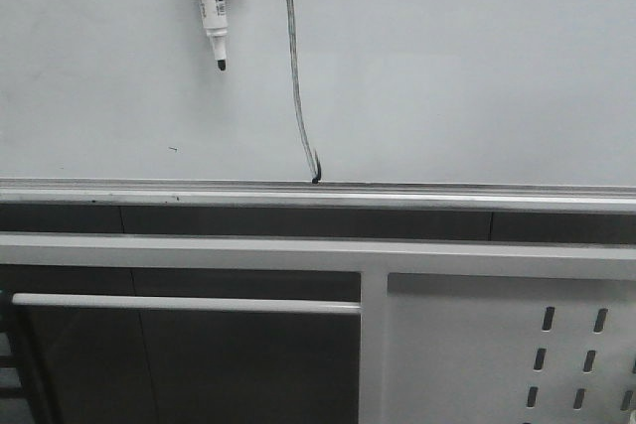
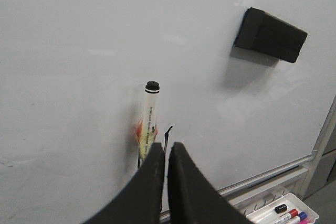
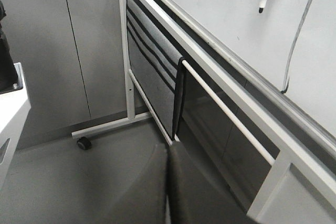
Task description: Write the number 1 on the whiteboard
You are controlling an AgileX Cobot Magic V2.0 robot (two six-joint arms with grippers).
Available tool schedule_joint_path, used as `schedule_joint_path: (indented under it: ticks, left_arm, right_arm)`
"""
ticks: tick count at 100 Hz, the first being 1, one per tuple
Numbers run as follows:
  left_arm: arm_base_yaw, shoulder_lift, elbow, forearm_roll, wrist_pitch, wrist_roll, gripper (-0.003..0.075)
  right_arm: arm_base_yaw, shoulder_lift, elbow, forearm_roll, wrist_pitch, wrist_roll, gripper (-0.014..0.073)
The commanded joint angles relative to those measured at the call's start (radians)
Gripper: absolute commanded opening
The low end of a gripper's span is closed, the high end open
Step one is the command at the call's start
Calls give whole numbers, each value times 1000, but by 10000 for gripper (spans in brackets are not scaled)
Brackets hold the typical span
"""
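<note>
Whiteboard: large, smooth, pale grey-white glossy board (image 1: 477, 67), upright, bounded below by a silver aluminium rail (image 1: 447, 196).
Number 1: long, thin, slightly curved black marker stroke (image 1: 296, 86), near vertical, hooked at the top, ticked at the bottom just above the rail; also seen in the right wrist view (image 3: 299, 30).
Marker: white-barrelled pen with a black tip (image 1: 212, 7), stuck to the board with a red patch beside its barrel, tip pointing down, just left of the stroke's upper part, apart from it.
Left pincer: two black curved fingers (image 2: 167, 182) pressed almost together, only a hairline slit between them, nothing gripped; tips just before the lower end of the marker (image 2: 149, 124), with the hooked end of the stroke (image 2: 167, 132) showing directly beyond the tips; contact with the board not discernible.
Right pincer: dark fingers (image 3: 168, 192) drawn together, nothing held; directed at the grey floor and white stand frame (image 3: 231, 98) under the board, well apart from the stroke.
Eraser: black rectangular block (image 2: 270, 35) clinging to the board, well apart from marker and stroke.
Tray: white tray (image 2: 307, 213) below the board edge, holding several capped markers.
Perforated panel: white slotted metal sheet (image 1: 507, 364) in the stand, below the rail.
</note>
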Motion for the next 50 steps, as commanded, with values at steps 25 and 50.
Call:
schedule_joint_path:
  ticks: [25, 50]
  left_arm:
    - [-4, 0, 19, 16, -116, 1, -20]
    - [5, 1, 184, 139, -277, -97, -20]
  right_arm:
    - [-6, 2, -31, 24, -29, -3, -57]
    - [-6, 2, -31, 24, -29, -3, -57]
